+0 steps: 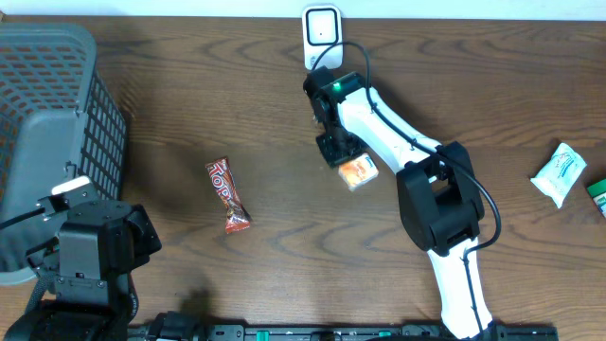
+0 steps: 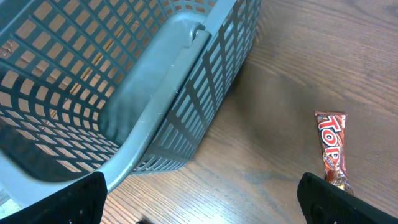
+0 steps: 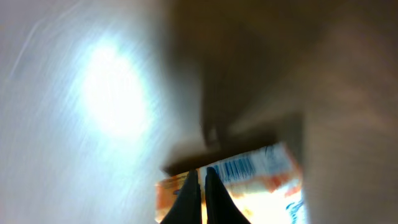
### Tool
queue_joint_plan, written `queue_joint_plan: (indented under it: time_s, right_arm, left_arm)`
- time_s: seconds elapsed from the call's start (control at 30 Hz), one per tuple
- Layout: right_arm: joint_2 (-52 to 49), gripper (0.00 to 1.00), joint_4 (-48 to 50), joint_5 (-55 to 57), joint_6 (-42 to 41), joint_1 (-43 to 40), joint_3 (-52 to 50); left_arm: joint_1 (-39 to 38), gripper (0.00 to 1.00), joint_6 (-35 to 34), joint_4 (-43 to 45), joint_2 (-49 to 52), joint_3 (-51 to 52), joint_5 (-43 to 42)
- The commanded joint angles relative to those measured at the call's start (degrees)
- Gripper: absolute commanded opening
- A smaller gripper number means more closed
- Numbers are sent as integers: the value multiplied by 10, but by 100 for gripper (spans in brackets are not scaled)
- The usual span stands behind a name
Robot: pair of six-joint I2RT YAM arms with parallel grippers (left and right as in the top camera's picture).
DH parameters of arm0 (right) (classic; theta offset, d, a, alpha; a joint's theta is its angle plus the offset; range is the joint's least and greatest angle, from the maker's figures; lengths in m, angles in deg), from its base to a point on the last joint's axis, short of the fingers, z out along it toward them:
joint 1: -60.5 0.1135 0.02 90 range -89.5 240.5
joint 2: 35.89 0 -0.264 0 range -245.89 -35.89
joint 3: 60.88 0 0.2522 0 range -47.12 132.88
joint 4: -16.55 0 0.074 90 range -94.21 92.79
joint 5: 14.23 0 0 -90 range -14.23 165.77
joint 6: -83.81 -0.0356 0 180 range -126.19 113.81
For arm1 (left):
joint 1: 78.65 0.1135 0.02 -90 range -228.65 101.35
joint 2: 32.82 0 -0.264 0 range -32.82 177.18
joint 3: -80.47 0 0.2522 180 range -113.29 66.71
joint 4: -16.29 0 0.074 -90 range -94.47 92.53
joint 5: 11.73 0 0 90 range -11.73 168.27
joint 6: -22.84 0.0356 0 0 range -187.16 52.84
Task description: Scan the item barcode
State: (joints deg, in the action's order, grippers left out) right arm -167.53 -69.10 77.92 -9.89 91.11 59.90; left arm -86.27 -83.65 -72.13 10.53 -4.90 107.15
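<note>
- Right gripper [image 3: 202, 188] is clenching the orange packet [image 1: 358, 171] by its edge, barcode showing, near the white scanner [image 1: 322, 26].
- Left gripper [image 2: 199, 202] is hanging wide open beside the basket [image 2: 155, 93].

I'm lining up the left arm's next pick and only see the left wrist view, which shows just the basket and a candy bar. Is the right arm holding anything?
Observer: Yes, the right end effector is shut on an orange packet.
Operator: Where is it relative to the scanner?
Observer: Overhead, the packet is a little short of the white scanner, on the robot's side and not touching it.
Operator: Is a barcode visible?
Observer: The right wrist view shows a blue barcode on the packet, though the picture is blurred.
</note>
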Motion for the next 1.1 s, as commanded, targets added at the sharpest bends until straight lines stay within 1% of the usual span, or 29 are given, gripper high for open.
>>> queue_joint_plan:
  time_s: [0.0,0.1,0.17,0.23,0.3,0.37,0.4,0.6,0.7,0.77,0.9,0.97,1.07]
  right_arm:
    - [-2,1,-47,-125,151,20,5]
    - [-2,1,-132,-112,214,34,5]
    - [-2,1,-185,-45,204,40,4]
    - [-2,1,-207,42,155,40,1]
    - [-2,1,-212,157,69,39,-2]
    - [-2,1,-194,200,20,38,-2]
    - [-2,1,-179,184,18,37,-2]
    - [-1,1,-71,-50,71,41,-2]
    - [-1,1,-49,-115,72,41,-2]
    - [-1,1,-39,-132,72,43,-3]
    - [-1,1,-35,-127,69,43,-17]
    - [-1,1,-29,-108,64,43,-32]
    - [-1,1,3,-50,35,42,-75]
  left_arm:
    - [-1,98,3,-1,0,-1,7]
    - [-1,98,3,-1,0,-1,7]
    - [-1,98,3,-1,0,-1,7]
    - [-1,98,3,-1,0,-1,7]
    - [-1,98,3,-1,0,-1,7]
    - [-1,98,3,-1,0,-1,7]
    - [-1,98,3,-1,0,-1,7]
    - [-1,98,3,-1,0,-1,7]
    - [-1,98,3,-1,0,-1,7]
    - [-1,98,3,-1,0,-1,7]
    - [-1,98,3,-1,0,-1,7]
    - [-1,98,3,-1,0,-1,7]
    - [-1,98,3,-1,0,-1,8]
